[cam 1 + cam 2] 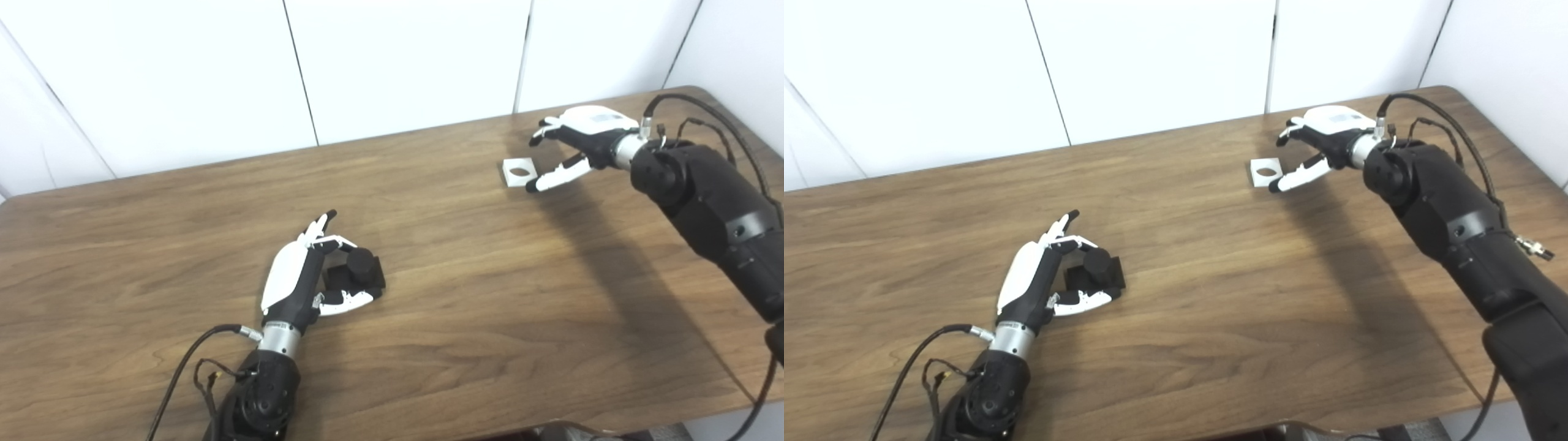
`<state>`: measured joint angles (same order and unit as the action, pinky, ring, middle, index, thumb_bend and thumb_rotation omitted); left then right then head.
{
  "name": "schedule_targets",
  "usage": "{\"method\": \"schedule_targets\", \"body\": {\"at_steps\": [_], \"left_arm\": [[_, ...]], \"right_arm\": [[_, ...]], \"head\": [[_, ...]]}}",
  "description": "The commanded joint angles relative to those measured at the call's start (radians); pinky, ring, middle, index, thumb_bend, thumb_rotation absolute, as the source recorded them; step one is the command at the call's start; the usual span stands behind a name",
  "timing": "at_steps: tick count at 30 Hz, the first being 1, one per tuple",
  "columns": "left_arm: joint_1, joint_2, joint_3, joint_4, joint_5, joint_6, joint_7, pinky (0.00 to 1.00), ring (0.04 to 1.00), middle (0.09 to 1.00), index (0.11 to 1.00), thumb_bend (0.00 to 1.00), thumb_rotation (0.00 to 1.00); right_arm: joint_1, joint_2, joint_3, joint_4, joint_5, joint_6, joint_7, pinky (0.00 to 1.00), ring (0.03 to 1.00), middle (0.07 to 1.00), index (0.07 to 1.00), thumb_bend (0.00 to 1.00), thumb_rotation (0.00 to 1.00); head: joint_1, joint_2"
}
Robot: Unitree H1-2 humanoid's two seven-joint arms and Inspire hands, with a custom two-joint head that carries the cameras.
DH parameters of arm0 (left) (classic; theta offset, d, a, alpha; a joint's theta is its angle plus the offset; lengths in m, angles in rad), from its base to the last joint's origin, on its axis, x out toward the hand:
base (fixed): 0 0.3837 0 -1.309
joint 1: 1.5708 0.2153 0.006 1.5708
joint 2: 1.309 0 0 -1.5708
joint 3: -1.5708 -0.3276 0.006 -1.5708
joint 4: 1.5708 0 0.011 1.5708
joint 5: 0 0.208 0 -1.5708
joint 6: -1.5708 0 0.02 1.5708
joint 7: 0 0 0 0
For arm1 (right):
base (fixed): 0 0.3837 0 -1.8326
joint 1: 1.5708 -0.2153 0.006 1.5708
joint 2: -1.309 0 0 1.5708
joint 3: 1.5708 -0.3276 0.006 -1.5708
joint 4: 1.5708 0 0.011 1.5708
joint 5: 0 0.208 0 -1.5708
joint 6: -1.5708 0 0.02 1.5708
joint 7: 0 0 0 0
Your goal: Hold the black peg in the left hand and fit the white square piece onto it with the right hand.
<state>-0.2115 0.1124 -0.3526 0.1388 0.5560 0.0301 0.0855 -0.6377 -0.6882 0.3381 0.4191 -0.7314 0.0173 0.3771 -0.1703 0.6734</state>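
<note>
Low in the left half of the frame, the black peg [362, 269] is seen standing on the wooden table [465, 294], cupped by the left hand [300, 275]; the fingers are curled around its far side and the thumb lies along its near side, though firm contact cannot be told. Toward the upper right, the white square piece [519, 171] is laid flat on the table, its round hole facing up. Just beside it, the right hand [582, 144] is held with fingers spread apart, the thumb tip almost touching the piece's right edge
</note>
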Motion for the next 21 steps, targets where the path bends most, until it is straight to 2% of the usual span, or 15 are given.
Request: {"method": "schedule_targets", "body": {"at_steps": [1, 8, 21], "left_arm": [[0.010, 0.017, 0.000, 0.027, 0.033, 0.039, -0.019, 1.00, 1.000, 0.991, 0.494, 0.52, 0.08], [0.011, 0.012, 0.001, 0.020, 0.032, 0.048, -0.023, 1.00, 1.000, 0.989, 0.494, 0.52, 0.08], [0.017, 0.009, -0.001, 0.009, 0.038, 0.061, -0.024, 1.00, 1.000, 0.992, 0.495, 0.52, 0.08]], "right_arm": [[-0.045, -0.017, -0.006, -0.025, -0.004, -0.024, -0.017, 0.97, 0.991, 0.969, 0.841, 0.79, 0.69], [-0.041, 0.004, 0.012, -0.016, -0.012, -0.009, -0.017, 0.98, 0.997, 0.975, 0.851, 0.80, 0.67], [-0.045, 0.046, 0.031, 0.039, -0.004, -0.038, -0.045, 0.95, 0.995, 0.974, 0.852, 0.79, 0.64]], "head": [[-0.001, 0.000], [0.006, 0.008], [0.022, 0.012]]}}
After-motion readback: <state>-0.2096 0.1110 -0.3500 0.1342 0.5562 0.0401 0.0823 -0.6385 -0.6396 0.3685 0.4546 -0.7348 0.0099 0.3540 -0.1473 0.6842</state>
